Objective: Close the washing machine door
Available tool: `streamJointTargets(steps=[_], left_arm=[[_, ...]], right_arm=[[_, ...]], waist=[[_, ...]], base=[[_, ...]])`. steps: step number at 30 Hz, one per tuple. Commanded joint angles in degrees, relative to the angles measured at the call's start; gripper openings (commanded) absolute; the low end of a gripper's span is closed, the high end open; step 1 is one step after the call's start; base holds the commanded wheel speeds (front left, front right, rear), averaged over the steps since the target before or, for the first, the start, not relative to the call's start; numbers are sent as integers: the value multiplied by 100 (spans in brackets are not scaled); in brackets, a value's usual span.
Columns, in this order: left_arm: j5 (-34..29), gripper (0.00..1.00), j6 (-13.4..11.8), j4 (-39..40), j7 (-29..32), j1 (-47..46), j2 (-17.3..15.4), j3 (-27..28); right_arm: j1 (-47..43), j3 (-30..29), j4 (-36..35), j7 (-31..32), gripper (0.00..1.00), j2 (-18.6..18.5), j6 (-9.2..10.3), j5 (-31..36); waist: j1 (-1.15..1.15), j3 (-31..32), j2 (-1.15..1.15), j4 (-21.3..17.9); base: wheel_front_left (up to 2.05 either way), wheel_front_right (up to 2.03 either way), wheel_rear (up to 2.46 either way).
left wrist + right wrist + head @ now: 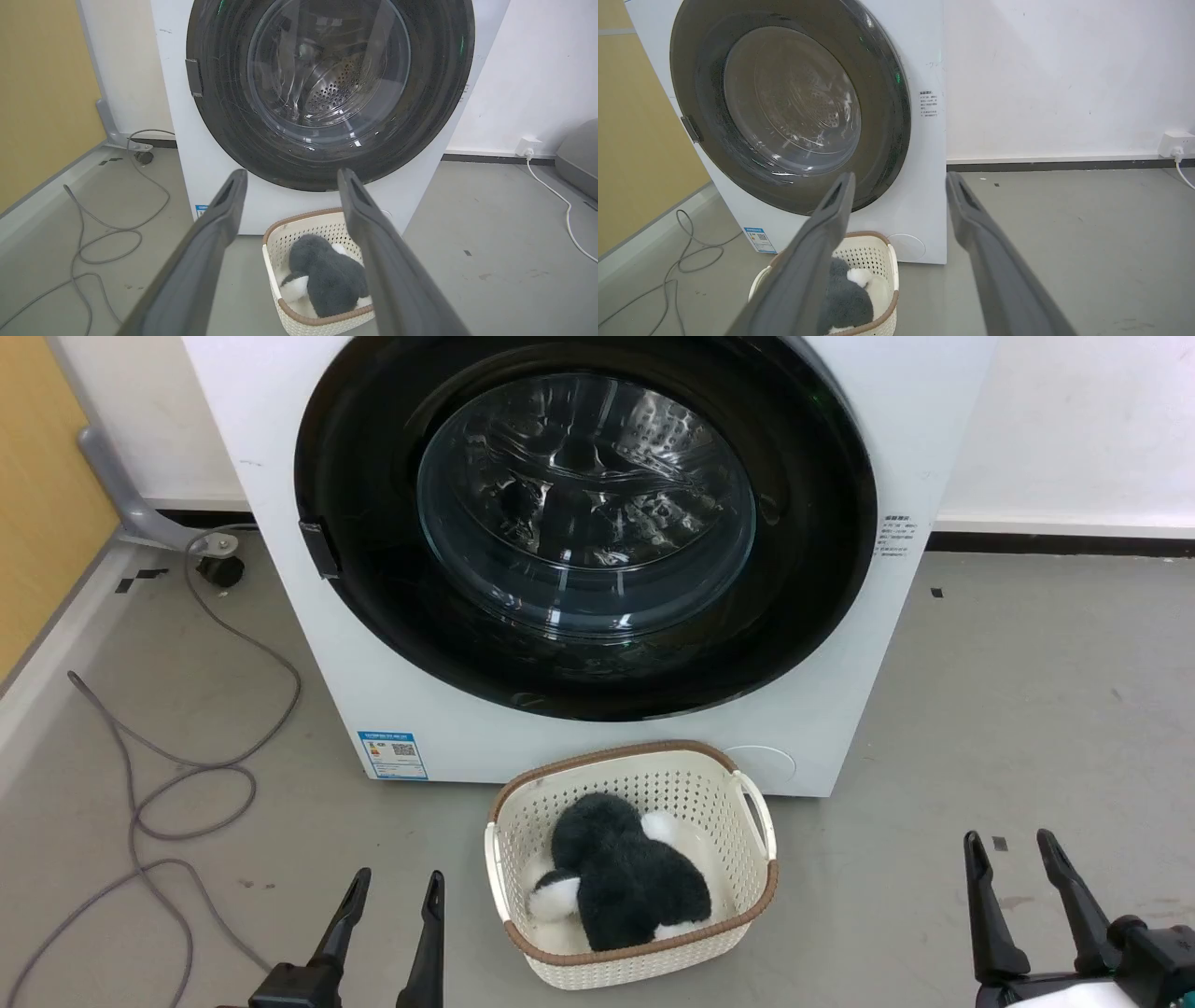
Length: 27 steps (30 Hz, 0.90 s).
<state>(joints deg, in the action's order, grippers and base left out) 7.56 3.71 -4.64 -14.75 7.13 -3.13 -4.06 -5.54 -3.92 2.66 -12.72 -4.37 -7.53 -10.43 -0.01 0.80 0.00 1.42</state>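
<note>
Washing machine door: the washing machine door (586, 518) is lying flat against the white front of the washing machine (439, 747). Its black rim is sitting flush all round, and in the right wrist view no gap is showing along its edge.
Door handle: a small dark handle (320, 549) is sitting on the rim's left side, with neither arm near it.
Left end effector: the left end effector (399, 875) is hovering low at the lower left, fingers spread apart and holding nothing.
Right end effector: the right end effector (1007, 835) is hovering at the lower right, well apart from the door, likewise spread and empty.
Basket: a cream basket (758, 807) is standing on the floor just in front of the machine, between the arms, with a black-and-white plush toy (625, 882) lying inside.
Cable: a grey cable (191, 775) is looping across the floor at the left.
Why the arms are back: both are looking parked in a rest pose, clear of the door and basket.
Progress: the closing is looking done, though whether the latch is catching cannot be told.
</note>
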Motion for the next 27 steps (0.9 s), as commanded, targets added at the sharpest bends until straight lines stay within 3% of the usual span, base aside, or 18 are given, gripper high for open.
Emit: streamJointTargets(steps=[1,11,12,27], left_arm=[[-48,100,8,-2,-25,49,-9,20],[-36,100,-16,1,-25,33,3,16],[-38,0,-6,-5,3,-2,8,0],[-109,0,-42,36,153,-74,10,36]], right_arm=[[-88,-13,-46,-15,100,47,4,77],[-108,38,6,-19,100,90,4,170],[-27,33,5,0,0,59,0,146],[33,69,-21,126,0,68,0,235]], waist=[[1,1,0,11],[1,-2,0,19],[1,-2,0,20],[1,-9,0,5]], base=[[0,0,0],[0,0,0],[0,0,0],[0,0,0]])
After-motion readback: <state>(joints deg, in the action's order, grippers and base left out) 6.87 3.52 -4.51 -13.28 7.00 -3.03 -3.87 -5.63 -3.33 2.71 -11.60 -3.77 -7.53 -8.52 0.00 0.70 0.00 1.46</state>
